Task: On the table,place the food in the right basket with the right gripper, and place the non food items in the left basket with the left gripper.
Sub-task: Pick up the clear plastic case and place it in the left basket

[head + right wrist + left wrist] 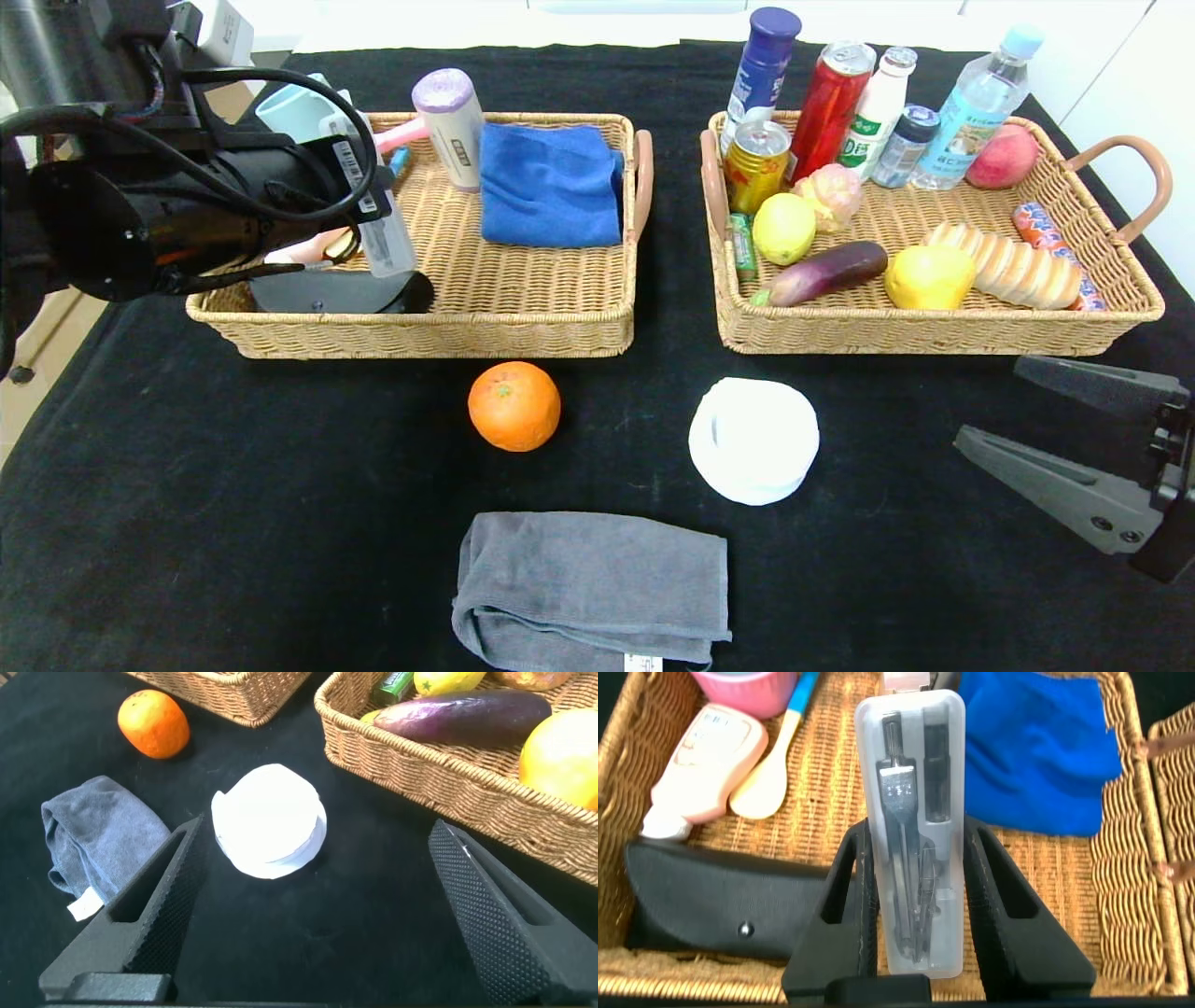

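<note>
One slim clear plastic case of metal tools (910, 849) pinched between my left gripper (920, 891) fingers, over left wicker basket (1120, 887), my right gripper (313, 915) spread wide near round white roll (269, 819).

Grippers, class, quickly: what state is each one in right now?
Left gripper: shut on the clear plastic case, over the left basket.
Right gripper: open, holding nothing, above the table.

Woven wicker baskets (439, 327) — matt black tablecloth (233, 504) — clear plastic case (913, 831).
</note>
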Tool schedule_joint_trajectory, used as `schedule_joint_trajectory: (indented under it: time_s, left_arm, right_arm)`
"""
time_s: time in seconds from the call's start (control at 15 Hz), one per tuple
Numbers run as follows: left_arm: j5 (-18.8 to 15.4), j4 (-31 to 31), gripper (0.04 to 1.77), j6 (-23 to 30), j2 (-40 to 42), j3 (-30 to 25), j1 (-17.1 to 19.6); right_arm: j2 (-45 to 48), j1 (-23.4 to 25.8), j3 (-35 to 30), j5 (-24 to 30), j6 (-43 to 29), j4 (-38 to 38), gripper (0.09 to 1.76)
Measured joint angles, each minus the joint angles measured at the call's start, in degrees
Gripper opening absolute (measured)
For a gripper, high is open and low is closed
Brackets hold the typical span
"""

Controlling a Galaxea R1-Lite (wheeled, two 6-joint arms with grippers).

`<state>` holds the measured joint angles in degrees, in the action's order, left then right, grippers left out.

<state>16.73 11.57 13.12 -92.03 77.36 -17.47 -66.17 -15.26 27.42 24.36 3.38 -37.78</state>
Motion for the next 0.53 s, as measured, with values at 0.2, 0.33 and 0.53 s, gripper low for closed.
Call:
schedule_joint_trajectory:
  time_s: [0.2, 0.33, 0.53]
  left_arm:
    - [0.0, 0.4, 0.63, 0.0, -2.8, 3.2, 0.3]
    - [0.0, 0.8, 0.63, 0.0, -4.8, 5.1, 1.1]
    - [0.8, 0.9, 0.63, 0.0, -7.4, 7.0, 2.6]
  right_arm:
    - [0.2, 0.1, 0.0, 0.0, 0.0, 0.0, 1.71]
    - [0.3, 0.1, 0.1, 0.0, 0.0, 0.0, 1.71]
    - [0.6, 0.1, 0.1, 0.0, 0.0, 0.1, 1.71]
